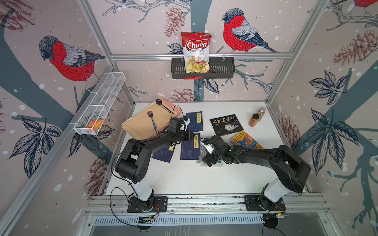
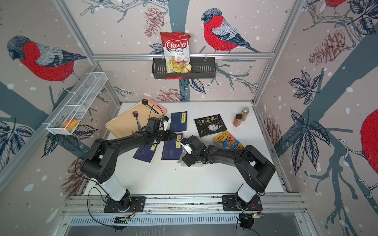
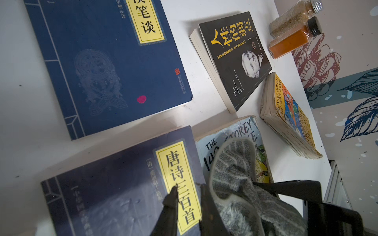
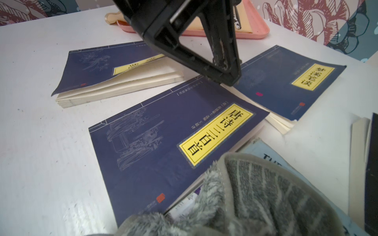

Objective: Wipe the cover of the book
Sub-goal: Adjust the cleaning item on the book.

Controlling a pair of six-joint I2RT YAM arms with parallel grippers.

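A dark blue book with a yellow label [image 1: 190, 149] [image 3: 122, 183] [image 4: 163, 143] lies flat at mid-table. My left gripper [image 3: 189, 187] [image 1: 193, 135] holds its tips above that label, jaws a narrow gap apart with nothing between them. Right beside it lies a pale blue paperback [image 3: 235, 130] [image 1: 212, 163] with a grey fluffy cloth [image 1: 202, 153] [image 3: 235, 169] [image 4: 266, 194] bunched on it. My right gripper [image 1: 206, 155] sits over the cloth with jaws spread wide. The cloth hides its fingers in the right wrist view, so I cannot tell whether it grips.
Two more blue books [image 1: 195, 121] [image 1: 163, 153] lie close by. A black book [image 1: 225, 124], an orange paperback [image 1: 245, 141] and two spice jars [image 1: 253, 119] are at the right. A pink tray [image 4: 255, 34] with envelopes [image 1: 141, 124] and spoons is at the back left.
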